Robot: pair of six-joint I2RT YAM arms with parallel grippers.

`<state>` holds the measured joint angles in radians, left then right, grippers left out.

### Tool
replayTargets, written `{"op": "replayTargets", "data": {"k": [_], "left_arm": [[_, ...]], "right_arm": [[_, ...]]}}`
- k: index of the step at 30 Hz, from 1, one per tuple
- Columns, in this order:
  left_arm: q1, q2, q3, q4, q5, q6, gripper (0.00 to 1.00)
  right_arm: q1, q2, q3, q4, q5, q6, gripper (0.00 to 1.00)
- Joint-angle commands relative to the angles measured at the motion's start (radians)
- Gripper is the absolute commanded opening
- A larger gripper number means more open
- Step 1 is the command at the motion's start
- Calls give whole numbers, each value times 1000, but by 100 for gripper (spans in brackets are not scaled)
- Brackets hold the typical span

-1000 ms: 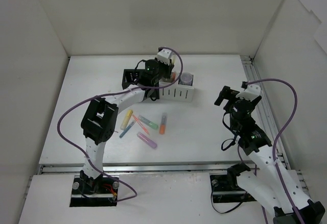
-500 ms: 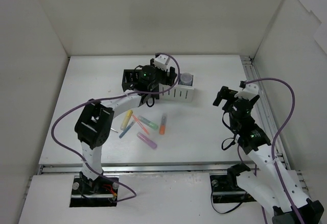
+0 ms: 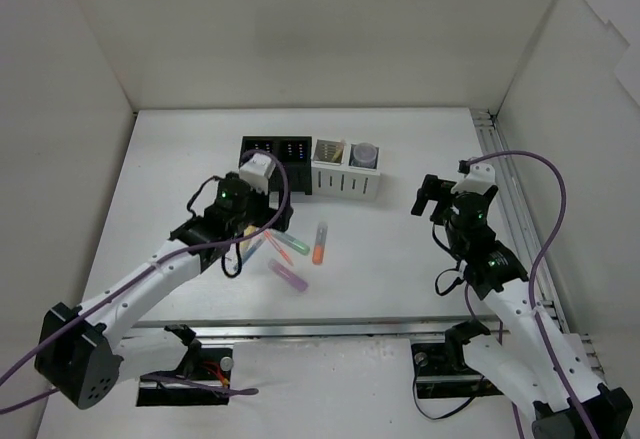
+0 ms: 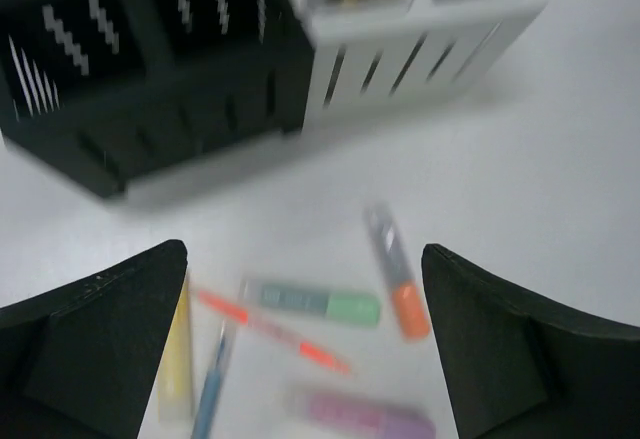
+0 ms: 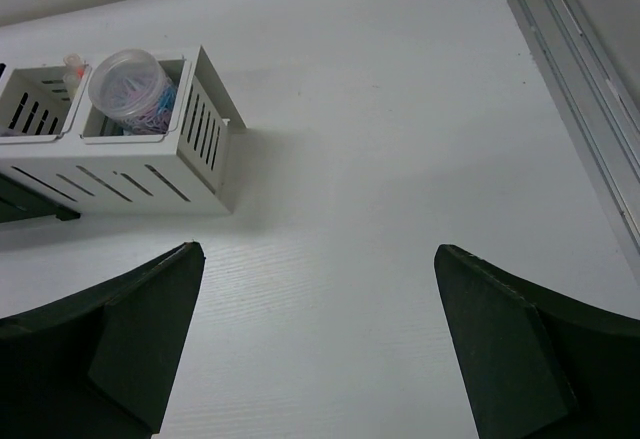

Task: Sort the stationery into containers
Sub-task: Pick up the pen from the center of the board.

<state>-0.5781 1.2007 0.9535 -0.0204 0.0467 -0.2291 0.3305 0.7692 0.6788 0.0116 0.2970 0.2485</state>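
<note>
Left wrist view: my left end effector (image 4: 305, 254) is spread wide, empty, above loose markers; judged lining up next pick. Orange marker (image 4: 398, 284), green marker (image 4: 315, 304), yellow marker (image 4: 178, 354) and pink-purple marker (image 4: 365, 417) lie on worktop (image 4: 560, 159) at 6 o'clock of black organiser (image 4: 150, 89). White organiser (image 4: 400, 39) just beside it at 3 o'clock. Right end effector (image 5: 318, 251) spread, empty, well apart, likely keeping clear. View blurred; black compartments too dark to read; white organiser's contents cut off at top.
</note>
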Motion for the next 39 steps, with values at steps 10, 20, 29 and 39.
{"op": "replayTargets", "data": {"k": [10, 20, 29, 39], "left_arm": [[77, -142, -329, -187, -87, -231, 99], [123, 14, -326, -161, 16, -222, 74], [123, 92, -306, -162, -2, -223, 70], [112, 210, -242, -176, 5, -211, 36]], "right_arm": [[-15, 70, 59, 18, -35, 2, 98], [-15, 88, 67, 8, -15, -5, 98], [-19, 111, 85, -2, -19, -8, 98], [-19, 114, 82, -2, -16, -11, 98]]}}
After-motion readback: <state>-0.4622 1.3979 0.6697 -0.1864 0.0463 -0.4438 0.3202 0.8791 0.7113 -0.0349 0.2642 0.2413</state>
